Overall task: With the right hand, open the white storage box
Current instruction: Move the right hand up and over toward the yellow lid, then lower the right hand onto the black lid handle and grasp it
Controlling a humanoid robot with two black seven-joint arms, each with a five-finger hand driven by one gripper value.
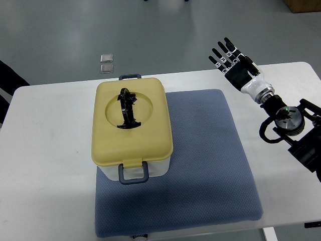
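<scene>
A white storage box point(150, 170) with a pale yellow lid point(131, 123) stands on the left part of a blue mat point(200, 165). The lid is down. A black handle point(128, 108) lies in its round recess. Grey-blue latches sit at the near side point(133, 173) and the far side point(129, 77). My right hand point(231, 57) is raised over the table's far right, well clear of the box, with fingers spread and holding nothing. Its arm comes in from the right edge. My left arm does not show.
The white table point(50, 150) has its far edge close behind the box. Two small clear packets point(106, 63) lie on the grey floor beyond the table. A dark object point(7, 80) shows at the left edge.
</scene>
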